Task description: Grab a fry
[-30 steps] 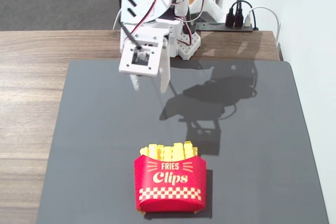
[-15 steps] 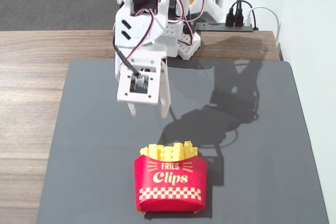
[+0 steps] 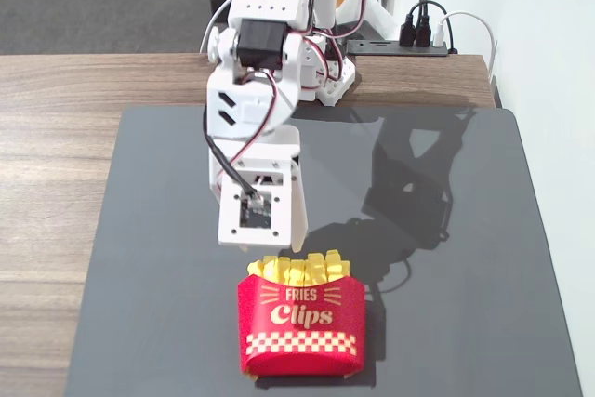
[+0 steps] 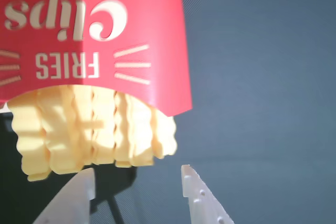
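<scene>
— Where's the fry?
— Fries (image 4: pixel 94 129) bunched in the red carton (image 3: pixel 302 332) on the grey mat (image 3: pixel 465 258), sticking out its top. None separate.
— And ur gripper?
— My gripper (image 4: pixel 137 179) is spread apart, empty, tips just short of the fry ends, wrist view.

A white robot arm (image 3: pixel 265 72) reaches down from the far edge of a wooden table (image 3: pixel 56 155) over a dark grey mat (image 3: pixel 456 304). Its hand (image 3: pixel 263 246) points down at the mat; the fingertips are hidden behind the wrist housing, so their spread cannot be told. Just in front of the hand lies a red carton (image 3: pixel 300 327) printed "FRIES Clips", with yellow fries (image 3: pixel 299 269) sticking out of its top, their ends just below the hand. Behind the arm, a power strip (image 3: pixel 409 44) holds black plugs.
</scene>
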Action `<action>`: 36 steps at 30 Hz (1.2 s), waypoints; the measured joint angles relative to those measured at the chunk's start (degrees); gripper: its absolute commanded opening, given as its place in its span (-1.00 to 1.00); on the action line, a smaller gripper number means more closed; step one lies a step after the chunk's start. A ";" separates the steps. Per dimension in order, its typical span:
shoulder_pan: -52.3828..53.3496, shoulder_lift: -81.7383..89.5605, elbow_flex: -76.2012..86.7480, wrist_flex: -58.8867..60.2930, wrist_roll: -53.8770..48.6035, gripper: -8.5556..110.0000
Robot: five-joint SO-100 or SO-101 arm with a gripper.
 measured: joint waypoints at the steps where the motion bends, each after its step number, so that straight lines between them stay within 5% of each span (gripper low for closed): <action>1: -0.26 -0.44 -0.09 -0.26 0.26 -0.53; 36: -3.60 -7.03 -0.18 -5.45 4.48 -0.85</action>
